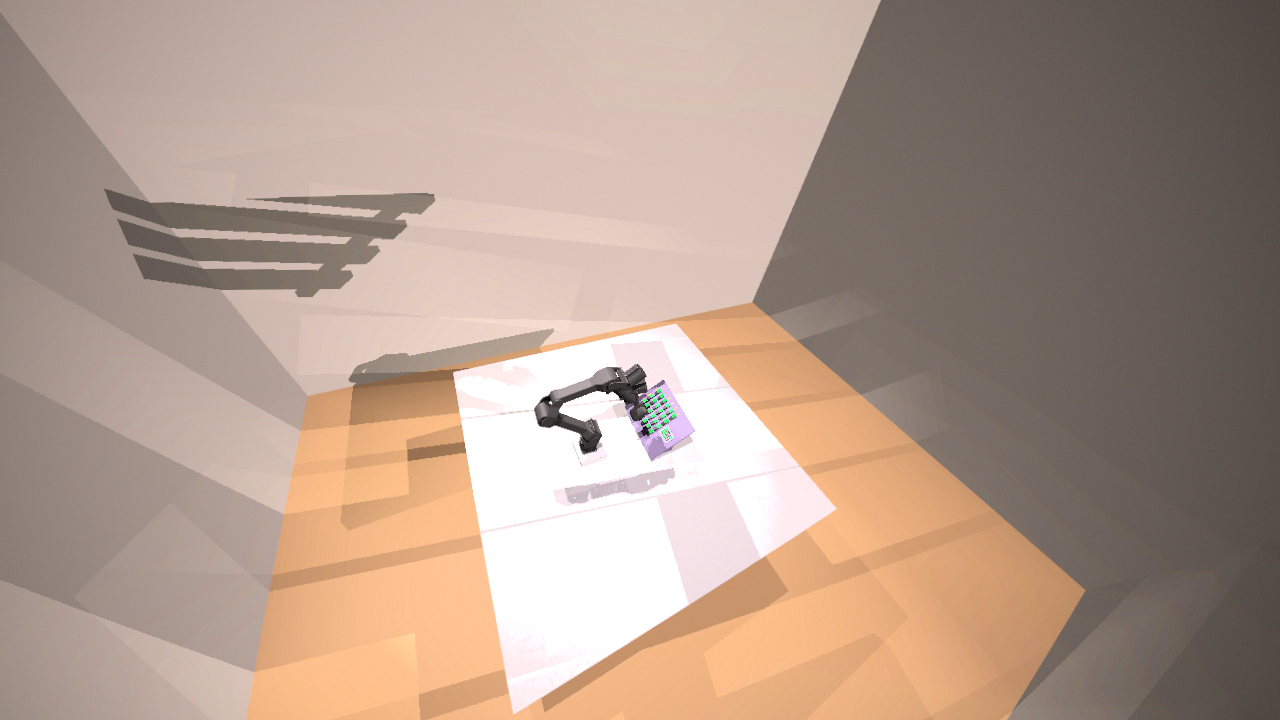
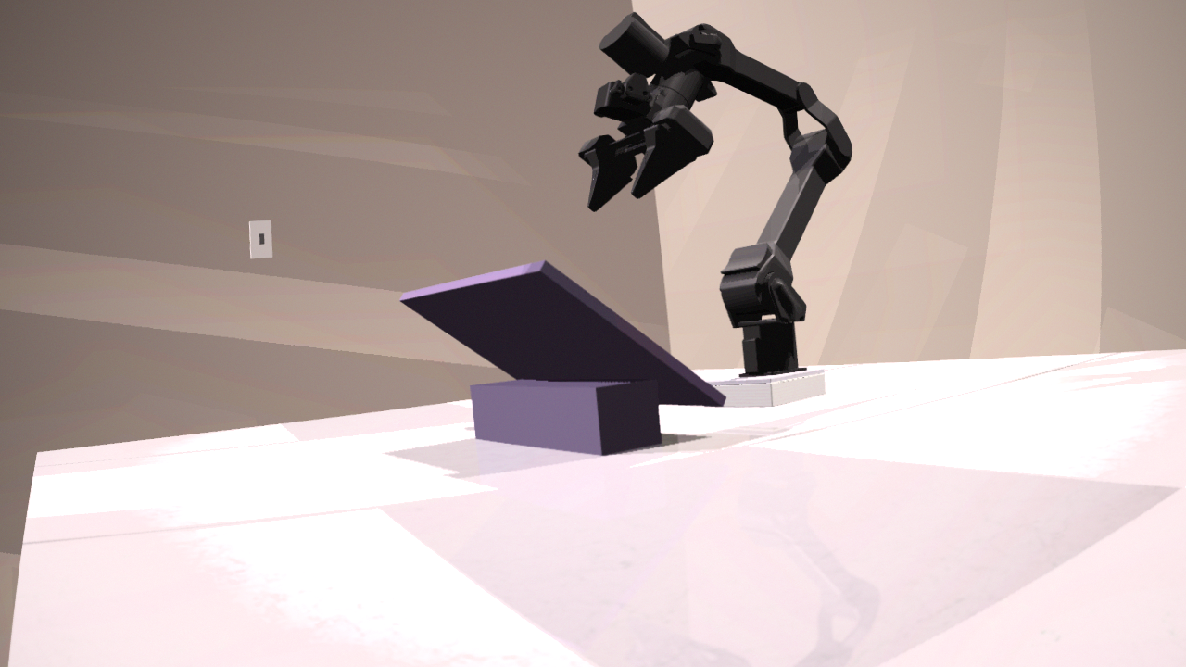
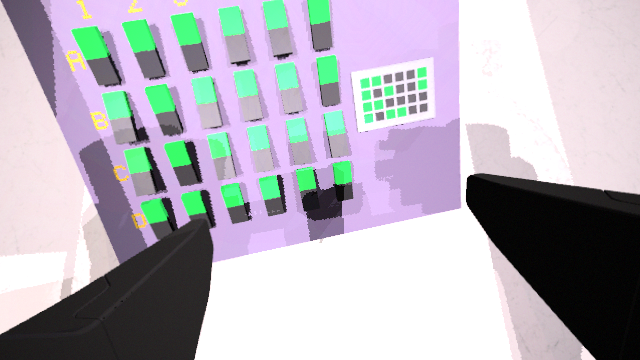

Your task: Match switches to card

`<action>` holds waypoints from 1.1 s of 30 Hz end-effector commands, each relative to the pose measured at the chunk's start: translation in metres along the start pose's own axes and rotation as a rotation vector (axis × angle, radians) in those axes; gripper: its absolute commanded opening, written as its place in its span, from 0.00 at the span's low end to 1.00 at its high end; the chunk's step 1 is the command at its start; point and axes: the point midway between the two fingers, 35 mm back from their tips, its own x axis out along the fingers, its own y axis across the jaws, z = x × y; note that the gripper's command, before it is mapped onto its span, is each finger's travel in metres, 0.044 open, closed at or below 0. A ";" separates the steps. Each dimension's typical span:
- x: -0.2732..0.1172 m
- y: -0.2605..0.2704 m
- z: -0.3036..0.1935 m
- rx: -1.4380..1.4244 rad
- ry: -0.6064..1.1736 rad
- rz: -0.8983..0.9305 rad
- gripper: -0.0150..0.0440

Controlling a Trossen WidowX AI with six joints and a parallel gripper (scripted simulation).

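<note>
Clearly, in the top view the panel (image 1: 682, 428) (image 2: 563, 332) (image 3: 395, 30) lies nearer the desk's (image 1: 581, 608) (image 2: 248, 563) (image 3: 30, 200) upper edge than its bottom corner, with the arm's base (image 1: 590, 459) (image 2: 796, 388) between it and the left edge. The switches (image 1: 659, 411) (image 3: 247, 95) are small here; a wrong press could easily come from judging their tilt at this size.

In the exterior view the gripper (image 1: 638, 410) (image 2: 614, 201) (image 3: 341, 210) hangs above the panel, well inside the desk's edges, its jaws parted and holding nothing. The panel's slope could make a straight-down press slide off a raised end.

In the wrist view the card (image 1: 666, 435) (image 3: 394, 95) sits beside the switches, on the panel's right part. Fingers this wide could knock a second switch, so closing them first seems wise. Glare and shadow may cause a misread half; a miscounted column would flip a neighbour.
</note>
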 end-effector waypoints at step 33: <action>0.143 0.065 0.070 -0.036 0.030 0.025 0.25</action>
